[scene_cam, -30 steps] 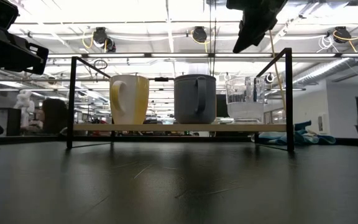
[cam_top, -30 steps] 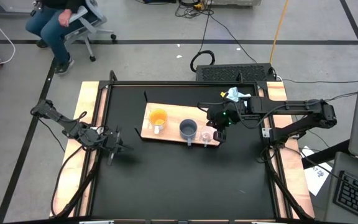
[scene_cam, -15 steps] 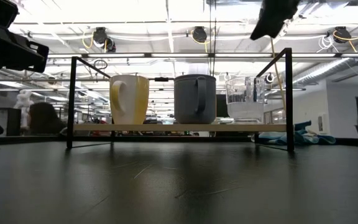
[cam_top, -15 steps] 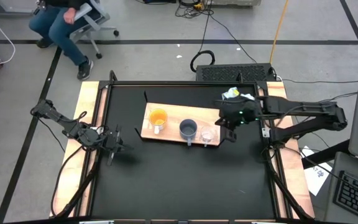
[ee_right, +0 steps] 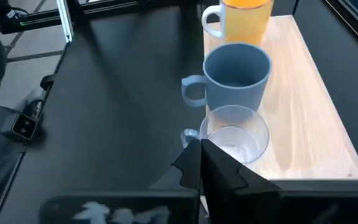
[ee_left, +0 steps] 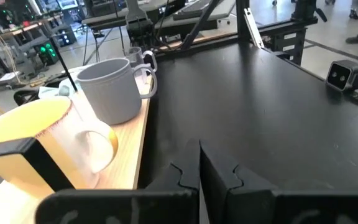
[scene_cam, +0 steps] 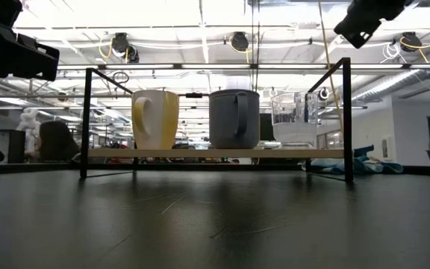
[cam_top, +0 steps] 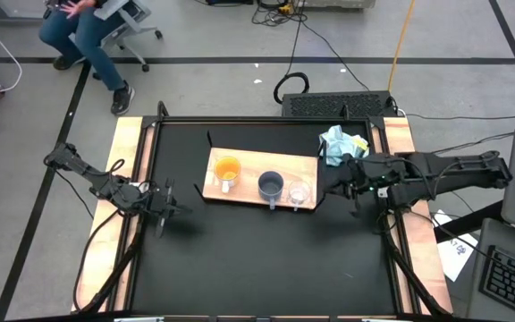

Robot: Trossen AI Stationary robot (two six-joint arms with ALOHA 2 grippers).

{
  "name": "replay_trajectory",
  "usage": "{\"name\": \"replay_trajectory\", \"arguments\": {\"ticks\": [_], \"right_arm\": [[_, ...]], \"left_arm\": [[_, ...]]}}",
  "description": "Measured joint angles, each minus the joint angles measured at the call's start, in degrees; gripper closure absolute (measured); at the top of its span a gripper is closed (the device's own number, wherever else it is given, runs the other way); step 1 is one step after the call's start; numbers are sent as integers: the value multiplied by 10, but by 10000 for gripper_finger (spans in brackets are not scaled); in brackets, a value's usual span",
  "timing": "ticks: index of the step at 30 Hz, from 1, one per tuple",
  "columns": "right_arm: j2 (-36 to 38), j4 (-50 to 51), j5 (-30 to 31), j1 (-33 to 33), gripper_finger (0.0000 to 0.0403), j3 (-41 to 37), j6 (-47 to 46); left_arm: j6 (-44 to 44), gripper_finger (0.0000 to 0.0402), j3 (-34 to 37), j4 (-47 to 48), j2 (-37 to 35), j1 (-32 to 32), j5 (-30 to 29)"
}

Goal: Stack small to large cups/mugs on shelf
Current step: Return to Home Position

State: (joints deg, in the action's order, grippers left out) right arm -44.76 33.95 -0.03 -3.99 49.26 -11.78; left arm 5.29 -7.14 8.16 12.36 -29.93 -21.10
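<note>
Shelf Row Complete, Both Grippers Empty and Clear

1. Table (cam_top: 240,259): black top, carries everything listed
2. Shelf (cam_top: 249,168): light-wood board on a thin black frame, lying between the two grippers, its short end towards the right gripper and apart from it
3. Light-blue cloth (cam_top: 341,143): crumpled beside the right gripper, off the shelf, no part in the row
4. Right gripper (ee_right: 199,146): fingers together on nothing, raised clear beside the shelf's short end, which reads as a pull-away towards rest
5. Left gripper (ee_left: 199,149): fingers together, empty, waiting off the shelf's opposite end
6. Orange mug (cam_top: 228,169): upright on the shelf, farthest from the right gripper and nearest the left, taking the large end of the row
7. Blue-grey mug (cam_top: 271,185): upright, middle place, a small gap either side
8. Glass cup (cam_top: 299,192): upright, nearest the right gripper; the smallest piece closes the row at that end, so the grading looks finished
</note>
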Motion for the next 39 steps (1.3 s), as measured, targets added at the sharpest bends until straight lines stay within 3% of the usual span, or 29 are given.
{"name": "replay_trajectory", "arguments": {"ticks": [17,31,39], "right_arm": [[73,-80,2,-14,403,-110,18],[147,-223,-39,-15,403,-248,22],[161,-344,-47,-52,403,-332,23]], "left_arm": [[-13,393,0,3,0,0,0],[-18,397,0,11,0,0,0],[-17,398,0,11,0,0,1]]}}
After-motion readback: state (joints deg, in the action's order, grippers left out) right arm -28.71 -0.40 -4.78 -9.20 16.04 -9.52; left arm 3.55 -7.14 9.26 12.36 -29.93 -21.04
